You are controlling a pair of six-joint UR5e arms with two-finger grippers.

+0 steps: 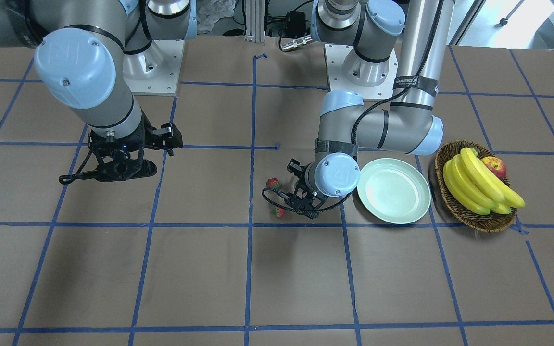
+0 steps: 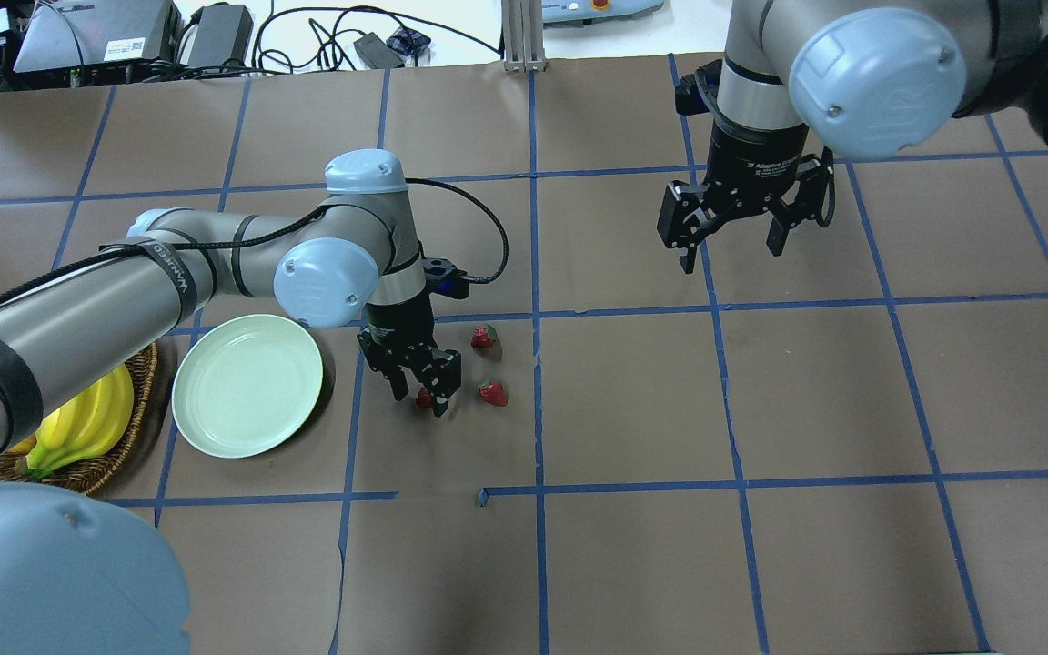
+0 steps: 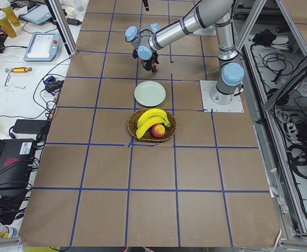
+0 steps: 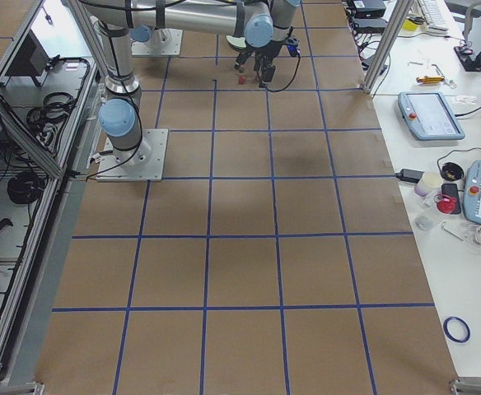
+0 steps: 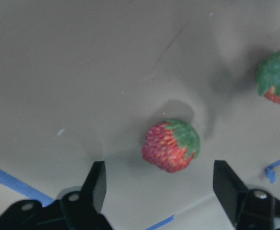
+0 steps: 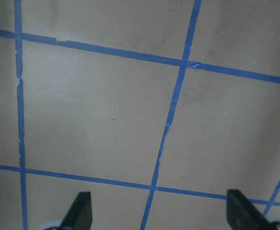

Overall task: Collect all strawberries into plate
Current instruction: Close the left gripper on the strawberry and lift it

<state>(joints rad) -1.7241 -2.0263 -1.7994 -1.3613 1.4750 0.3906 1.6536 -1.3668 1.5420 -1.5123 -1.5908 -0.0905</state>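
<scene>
Three strawberries (image 2: pixel 492 393); one plate (image 2: pixel 246 384)

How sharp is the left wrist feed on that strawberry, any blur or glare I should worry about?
Left wrist view: soft overall, the centred strawberry yet legible with a faint shadow above it, the second strawberry at the right edge blurrier and cropped. Overhead view: sharp, no strong glare on the plate.

Both my arms are matte silver tubes with pale blue round joint caps (image 2: pixel 870 77) dotted with small screws (image 1: pixel 66 82). The left arm (image 2: pixel 78 309) wears black straps (image 2: pixel 176 273) lettered in white, and a black cable (image 2: pixel 497 246) loops past its wrist at 2 o'clock. The left tool (image 2: pixel 418 398) and right tool (image 2: pixel 731 255) are black.
</scene>
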